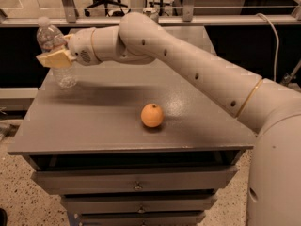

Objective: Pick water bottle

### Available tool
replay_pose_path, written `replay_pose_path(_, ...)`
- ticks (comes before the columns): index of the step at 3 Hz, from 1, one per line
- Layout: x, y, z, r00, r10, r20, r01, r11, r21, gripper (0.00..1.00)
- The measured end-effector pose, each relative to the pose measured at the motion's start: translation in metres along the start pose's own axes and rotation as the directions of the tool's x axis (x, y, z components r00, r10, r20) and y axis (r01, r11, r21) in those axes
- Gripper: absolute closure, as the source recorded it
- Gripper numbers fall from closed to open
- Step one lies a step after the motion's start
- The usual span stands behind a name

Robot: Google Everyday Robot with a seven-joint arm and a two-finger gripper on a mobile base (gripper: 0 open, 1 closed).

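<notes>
The water bottle (55,55) is clear ribbed plastic with a white cap. It is tilted slightly and standing on the far left part of the grey cabinet top (94,121). My gripper (57,56) is shut around the bottle's middle, with its pale yellow fingers (54,59) across the front. The label band is hidden behind the fingers. My white arm reaches in from the right across the cabinet.
An orange (152,115) lies near the middle of the cabinet top. Drawers (136,180) sit below the front edge. A rail and an office chair stand behind the cabinet. The robot's body fills the lower right.
</notes>
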State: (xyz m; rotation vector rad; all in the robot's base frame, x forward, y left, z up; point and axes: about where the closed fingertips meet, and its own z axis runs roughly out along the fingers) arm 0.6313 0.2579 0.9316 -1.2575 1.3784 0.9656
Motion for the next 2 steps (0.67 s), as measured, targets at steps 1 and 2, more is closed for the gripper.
replay_pose_path(1,-0.024,-0.015,-0.039,0.998,-0.001,0.062,-0.001,0.9996,0.027,1.00)
replay_pose_path(2,-0.029,-0.020,-0.050,0.997,-0.002,0.074,-0.001,0.9993,0.037,1.00)
